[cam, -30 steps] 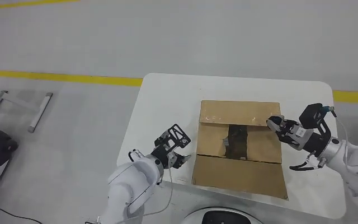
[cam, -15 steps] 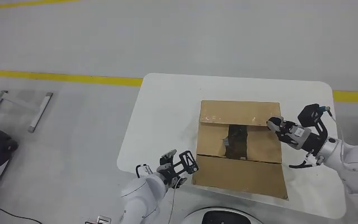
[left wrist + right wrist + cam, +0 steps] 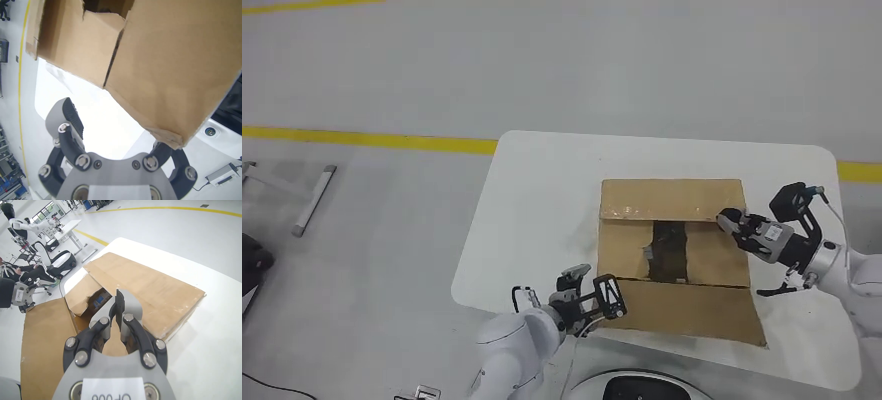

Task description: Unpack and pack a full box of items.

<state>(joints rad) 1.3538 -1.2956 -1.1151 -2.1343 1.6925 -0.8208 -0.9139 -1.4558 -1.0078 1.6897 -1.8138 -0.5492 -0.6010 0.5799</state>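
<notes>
floor (image 3: 392, 60): pale grey, glossy, evenly lit | yellow line (image 3: 362, 138): painted across it, past the table's far edge | table (image 3: 542, 200): white, rounded corners | metal bar (image 3: 312, 200): laid on the floor, well outward of the left hand (image 3: 594, 292) | far beyond the right hand (image 3: 116, 302): a white desk (image 3: 70, 224) and bright windows (image 3: 42, 213) are seen

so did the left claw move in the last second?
Yes. The left claw slid along the table's near edge toward the box, ending at the corner of its near flap.
</notes>
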